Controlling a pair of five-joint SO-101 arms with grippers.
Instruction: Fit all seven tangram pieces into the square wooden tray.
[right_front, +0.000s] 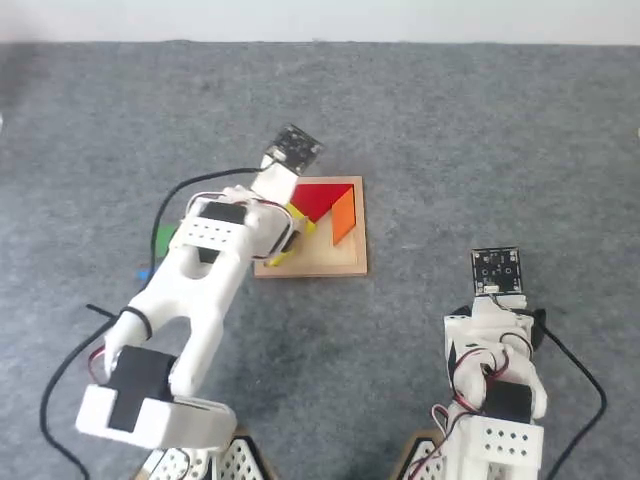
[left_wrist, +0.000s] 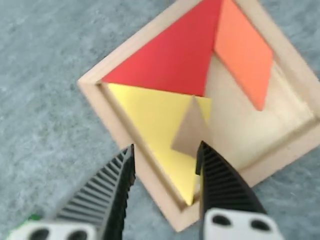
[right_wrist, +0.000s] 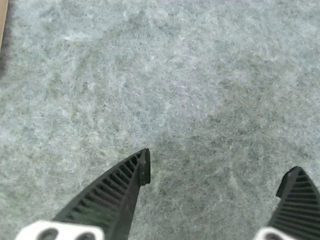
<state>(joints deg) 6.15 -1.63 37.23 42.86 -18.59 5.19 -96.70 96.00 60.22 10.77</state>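
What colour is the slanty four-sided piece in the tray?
The slanty piece is orange, clearest in the left wrist view.

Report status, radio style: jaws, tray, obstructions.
Left jaws open over tray. Right jaws open over mat. Red, yellow, orange, tan pieces in tray. Green piece outside.

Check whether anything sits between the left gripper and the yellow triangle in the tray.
A small tan piece does. The left gripper, open, hangs directly over the yellow triangular piece in the square wooden tray. The red triangular piece borders it, and the orange parallelogram piece lies beside the red one.
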